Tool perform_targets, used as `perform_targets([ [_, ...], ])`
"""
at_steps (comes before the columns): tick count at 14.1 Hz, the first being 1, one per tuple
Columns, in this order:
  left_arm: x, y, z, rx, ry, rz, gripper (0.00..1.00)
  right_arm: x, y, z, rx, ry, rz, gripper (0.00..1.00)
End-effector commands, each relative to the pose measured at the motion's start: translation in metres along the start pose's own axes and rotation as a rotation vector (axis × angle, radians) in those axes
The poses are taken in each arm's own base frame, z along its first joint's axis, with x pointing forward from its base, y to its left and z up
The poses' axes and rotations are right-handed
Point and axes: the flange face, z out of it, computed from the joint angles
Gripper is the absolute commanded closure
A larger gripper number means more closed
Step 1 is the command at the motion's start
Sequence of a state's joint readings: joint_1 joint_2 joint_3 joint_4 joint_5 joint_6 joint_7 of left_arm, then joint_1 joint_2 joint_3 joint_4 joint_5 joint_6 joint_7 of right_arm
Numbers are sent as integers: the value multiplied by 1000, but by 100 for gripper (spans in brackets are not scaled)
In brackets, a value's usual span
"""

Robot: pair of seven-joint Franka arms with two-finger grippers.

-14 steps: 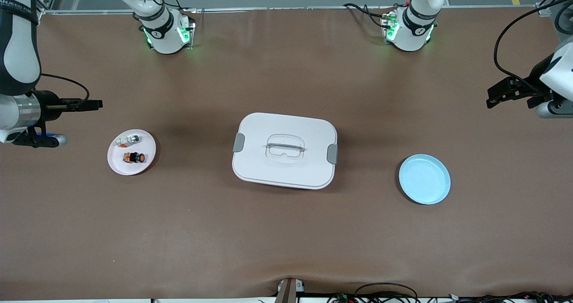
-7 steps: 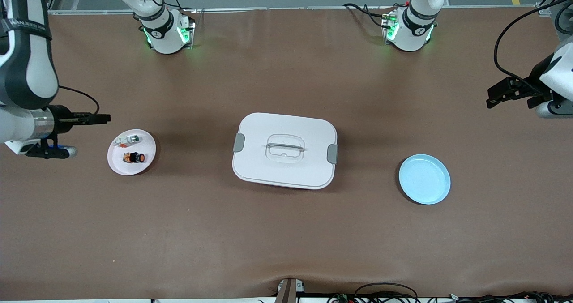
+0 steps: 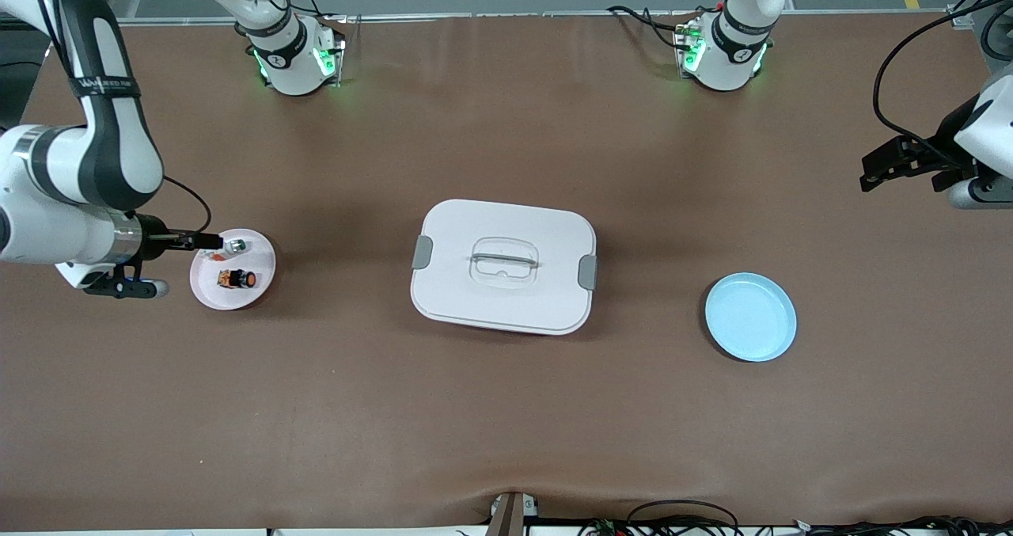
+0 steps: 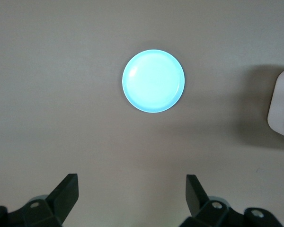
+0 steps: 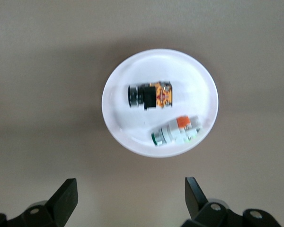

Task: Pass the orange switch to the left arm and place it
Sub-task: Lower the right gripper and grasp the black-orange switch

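Note:
The orange switch (image 3: pixel 237 279) lies on its side on a small pink plate (image 3: pixel 255 289) toward the right arm's end of the table. In the right wrist view the switch (image 5: pixel 150 95) shows a black body and orange markings on the plate (image 5: pixel 128 71). My right gripper (image 3: pixel 207 241) is open and empty over the plate's rim, beside the switch and apart from it; in its own view (image 5: pixel 130 194) the jaws stand wide. The white box (image 3: pixel 503 265) sits mid-table. My left gripper (image 3: pixel 870 173) waits open and empty over the left arm's end (image 4: pixel 131 191).
A small silver-and-white part (image 3: pixel 235 245) lies on the pink plate farther from the front camera than the switch, also seen in the right wrist view (image 5: pixel 176 132). A blue plate (image 3: pixel 750 317) lies toward the left arm's end, seen in the left wrist view (image 4: pixel 153 81) with the box's corner (image 4: pixel 281 106).
My right arm has swung in from the table's end toward the pink plate, bringing its gripper over the plate's rim. The left arm, switch, box and plates have not moved.

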State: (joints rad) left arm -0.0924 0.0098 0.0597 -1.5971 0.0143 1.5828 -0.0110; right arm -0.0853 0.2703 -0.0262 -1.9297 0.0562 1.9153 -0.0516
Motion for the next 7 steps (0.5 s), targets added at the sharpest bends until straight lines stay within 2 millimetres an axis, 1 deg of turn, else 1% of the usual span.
perform_targets([
  [1, 0, 0, -6, -14, 1, 9, 0, -3, 2, 20, 3, 55, -5, 0],
  [4, 0, 0, -6, -14, 1, 9, 0, 5, 4, 35, -2, 104, -2, 0],
  [7, 0, 1, -5, -16, -1, 9, 0, 15, 9, 64, -8, 153, 5, 0],
])
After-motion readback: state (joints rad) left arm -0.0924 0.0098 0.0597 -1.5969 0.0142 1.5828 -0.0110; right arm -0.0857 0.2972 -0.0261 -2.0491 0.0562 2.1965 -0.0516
